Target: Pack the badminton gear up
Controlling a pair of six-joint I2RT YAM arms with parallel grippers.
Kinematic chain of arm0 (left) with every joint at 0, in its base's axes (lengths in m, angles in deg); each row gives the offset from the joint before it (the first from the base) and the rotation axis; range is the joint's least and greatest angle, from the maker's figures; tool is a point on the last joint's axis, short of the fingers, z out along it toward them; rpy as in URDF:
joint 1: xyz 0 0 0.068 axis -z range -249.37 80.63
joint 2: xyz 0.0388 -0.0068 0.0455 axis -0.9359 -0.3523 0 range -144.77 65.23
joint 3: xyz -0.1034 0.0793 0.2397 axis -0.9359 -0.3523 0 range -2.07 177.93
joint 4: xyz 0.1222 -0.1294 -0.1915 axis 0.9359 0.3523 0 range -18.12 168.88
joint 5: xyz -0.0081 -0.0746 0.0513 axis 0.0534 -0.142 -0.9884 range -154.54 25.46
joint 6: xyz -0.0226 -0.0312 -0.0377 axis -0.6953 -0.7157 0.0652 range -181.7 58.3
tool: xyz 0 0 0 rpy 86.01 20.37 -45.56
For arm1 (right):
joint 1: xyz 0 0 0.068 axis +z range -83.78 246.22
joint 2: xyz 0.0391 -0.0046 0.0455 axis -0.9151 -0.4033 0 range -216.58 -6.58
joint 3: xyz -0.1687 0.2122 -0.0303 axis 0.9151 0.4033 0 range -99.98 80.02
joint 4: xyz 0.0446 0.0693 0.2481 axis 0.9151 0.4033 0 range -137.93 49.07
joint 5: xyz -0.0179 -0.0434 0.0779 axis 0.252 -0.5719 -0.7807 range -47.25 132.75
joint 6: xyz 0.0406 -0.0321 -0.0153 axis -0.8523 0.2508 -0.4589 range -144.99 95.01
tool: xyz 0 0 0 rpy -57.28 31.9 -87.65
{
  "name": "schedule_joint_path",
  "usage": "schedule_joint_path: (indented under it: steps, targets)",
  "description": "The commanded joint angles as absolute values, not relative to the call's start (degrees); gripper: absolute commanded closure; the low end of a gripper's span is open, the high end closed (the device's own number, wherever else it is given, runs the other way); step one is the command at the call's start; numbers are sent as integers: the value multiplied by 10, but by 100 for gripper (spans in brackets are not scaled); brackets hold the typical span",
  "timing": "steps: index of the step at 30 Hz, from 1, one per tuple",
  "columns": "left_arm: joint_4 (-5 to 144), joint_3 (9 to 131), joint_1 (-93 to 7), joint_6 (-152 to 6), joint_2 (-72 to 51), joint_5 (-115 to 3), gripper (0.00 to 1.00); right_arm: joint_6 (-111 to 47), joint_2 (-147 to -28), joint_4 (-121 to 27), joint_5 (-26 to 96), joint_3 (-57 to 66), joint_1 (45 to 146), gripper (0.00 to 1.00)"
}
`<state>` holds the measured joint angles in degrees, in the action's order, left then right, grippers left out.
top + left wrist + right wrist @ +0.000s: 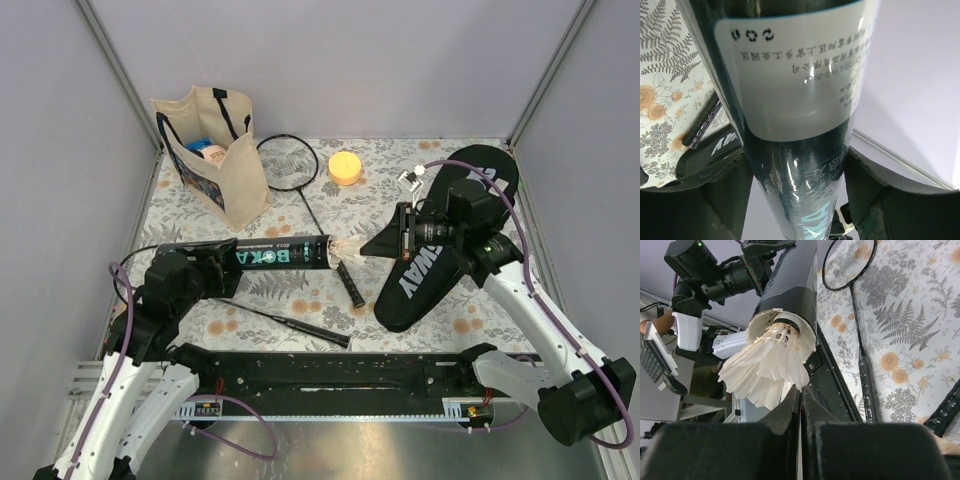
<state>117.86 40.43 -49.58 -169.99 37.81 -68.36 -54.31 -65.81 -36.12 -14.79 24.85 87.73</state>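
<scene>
The tube point(275, 255) is held level at mid-table, clamped in the left gripper point(220, 260), mouth offered rightward; a shuttlecock point(767, 372) is lodged there, met by the right gripper point(800, 401), jaws together, apparently for pushing in.

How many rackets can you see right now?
2. One racket lies with its head beside the tote bag; the other racket lies near the front edge, its head hidden near the left arm. More could be inside the cover.
</scene>
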Motion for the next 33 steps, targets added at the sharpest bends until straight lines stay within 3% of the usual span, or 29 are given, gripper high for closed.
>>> schedule_joint_path:
  steps: [1, 33]
  targets:
    - [1115, 411, -496, -1688, 371, -652, 71, -564, -678, -389, -137, 225, 909, 100]
    - [1103, 408, -496, -1651, 356, -681, 71, -667, -736, -434, 99, 217, 1025, 100]
